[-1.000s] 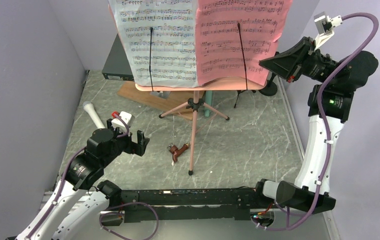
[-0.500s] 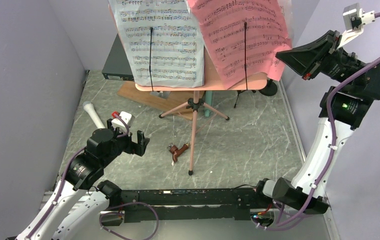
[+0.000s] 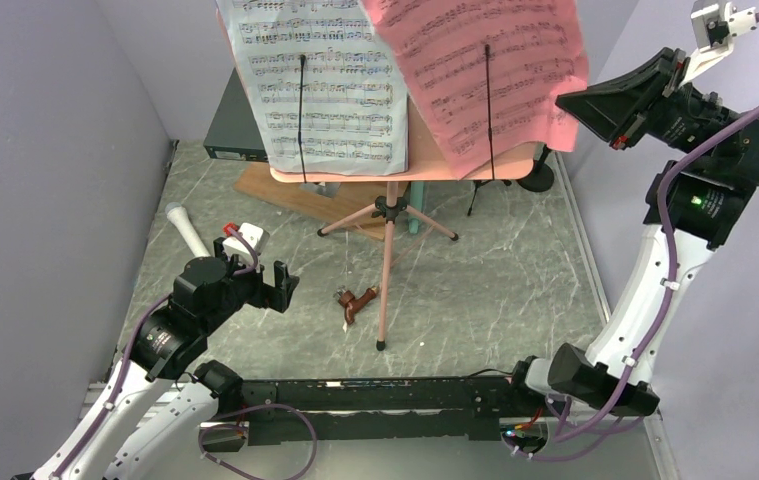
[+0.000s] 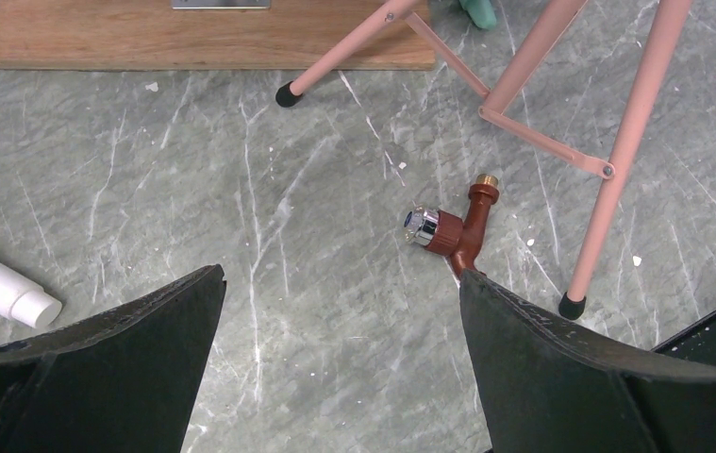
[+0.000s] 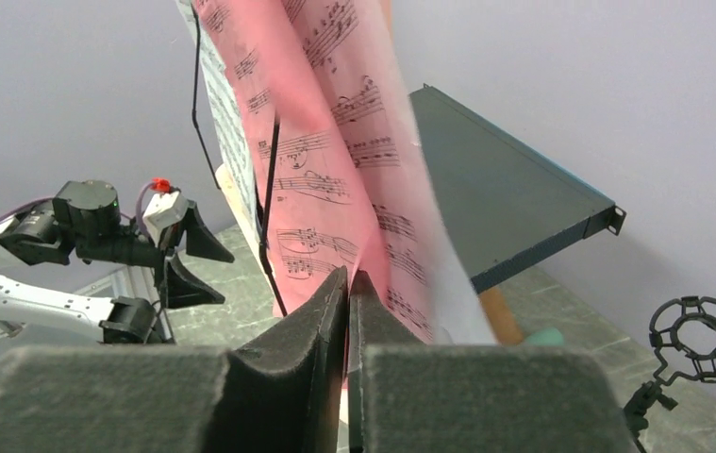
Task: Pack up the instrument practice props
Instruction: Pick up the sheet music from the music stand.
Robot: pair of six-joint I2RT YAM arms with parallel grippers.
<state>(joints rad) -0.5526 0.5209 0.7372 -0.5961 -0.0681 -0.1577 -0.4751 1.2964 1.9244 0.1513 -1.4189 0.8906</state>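
We judged the red sheet-music page (image 3: 475, 70) light, limp and easy to tear. It was best taken by a free edge and slid clear of the black retaining wire (image 3: 488, 100). It leaned on the right half of the pink music desk (image 3: 420, 162), its right edge pinched in the right gripper (image 5: 347, 280), whose jaws were pressed together on the paper. The left gripper (image 4: 340, 283) hung spread wide, low and left of the desk. A second earlier the page sat square. It had since skewed, its top swung over the white page (image 3: 325, 80), and the right gripper had risen.

Grey marbled table (image 3: 515, 280) bears white microphone (image 3: 185, 232), brown piece (image 3: 355, 300), wooden board (image 3: 270, 190).
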